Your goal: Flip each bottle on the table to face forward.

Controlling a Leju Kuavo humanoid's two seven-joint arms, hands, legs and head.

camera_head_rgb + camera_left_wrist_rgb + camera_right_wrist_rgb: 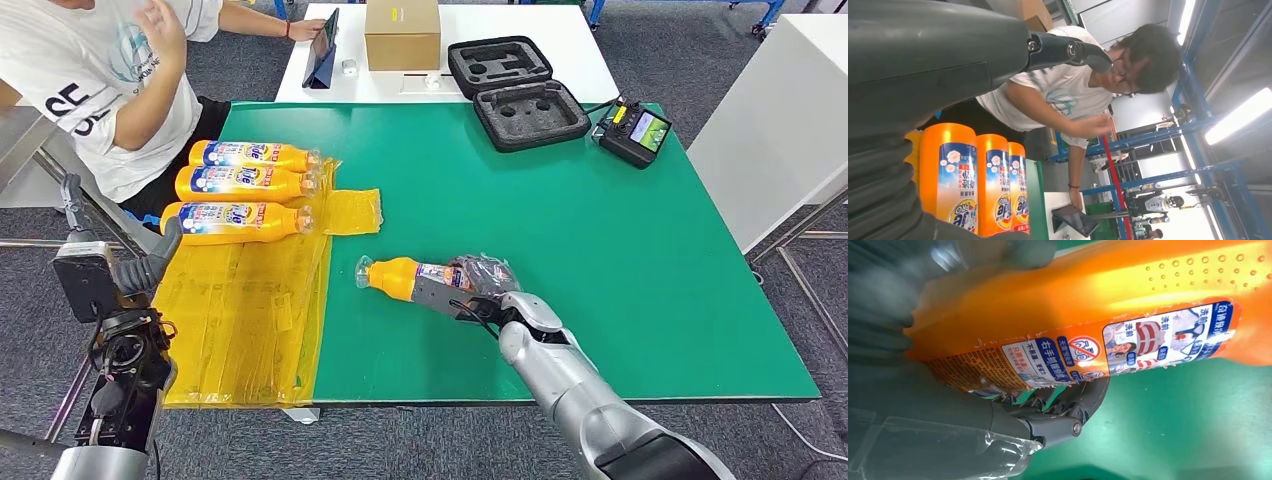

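Note:
My right hand grips an orange bottle lying on the green table, its clear cap pointing left. In the right wrist view the bottle shows its back label, with my fingers wrapped under it. Three more orange bottles lie side by side on a yellow sheet at the table's left, front labels up; the left wrist view sees them too. My left hand is raised off the table's left edge, holding nothing, fingers apart.
A person in a white shirt sits at the far left corner, close to the three bottles. A black foam case, a controller, a cardboard box and a tablet lie at the back.

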